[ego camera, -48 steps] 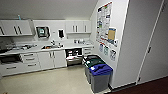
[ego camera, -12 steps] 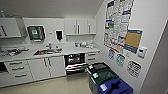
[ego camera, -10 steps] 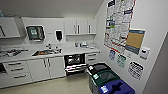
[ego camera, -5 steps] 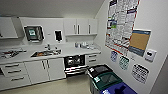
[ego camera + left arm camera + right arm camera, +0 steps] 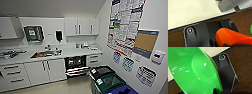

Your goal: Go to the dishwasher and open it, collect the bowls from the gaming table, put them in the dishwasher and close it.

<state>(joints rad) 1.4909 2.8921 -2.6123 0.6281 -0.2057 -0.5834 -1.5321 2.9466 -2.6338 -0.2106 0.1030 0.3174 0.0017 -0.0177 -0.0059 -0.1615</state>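
The left wrist view shows an orange bowl (image 5: 230, 37) close against the left arm; whether its fingers pinch it cannot be told. Centre of the kitchenette, the dishwasher (image 5: 76, 65) stands open under the counter (image 5: 25, 58), rack exposed for loading. The green bowl (image 5: 193, 70) rides tilted at the right wrist; grip likewise cannot be told. Bins (image 5: 110, 81) flank the right wall.

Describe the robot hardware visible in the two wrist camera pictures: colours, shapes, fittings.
In both wrist views the hardware is a wide black plate with rounded corners and a thin pale edge line. Round silvery fittings sit at its corners, one greenish-lit in the right wrist view. The fingers themselves cannot be made out.
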